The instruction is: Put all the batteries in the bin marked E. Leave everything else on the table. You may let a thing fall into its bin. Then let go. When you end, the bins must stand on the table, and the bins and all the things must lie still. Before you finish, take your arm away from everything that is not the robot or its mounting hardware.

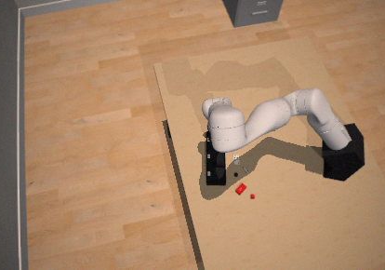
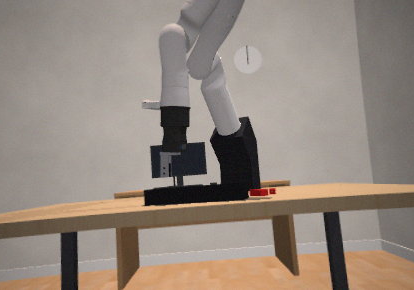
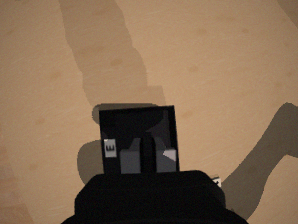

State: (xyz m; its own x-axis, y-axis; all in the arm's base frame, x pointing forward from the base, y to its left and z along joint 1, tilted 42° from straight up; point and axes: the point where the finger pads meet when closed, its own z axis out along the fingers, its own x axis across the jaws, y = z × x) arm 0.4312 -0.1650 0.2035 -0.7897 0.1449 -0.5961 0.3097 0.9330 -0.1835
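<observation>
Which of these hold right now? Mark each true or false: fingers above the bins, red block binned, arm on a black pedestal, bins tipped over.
1. The fingers hang above the row of black bins. True.
2. The red block lies in a bin. False: it lies on the table beside the bins, next to a small red ball.
3. The arm stands on a black pedestal. True.
4. The bins lie tipped over. False: they stand flat on the table.
</observation>
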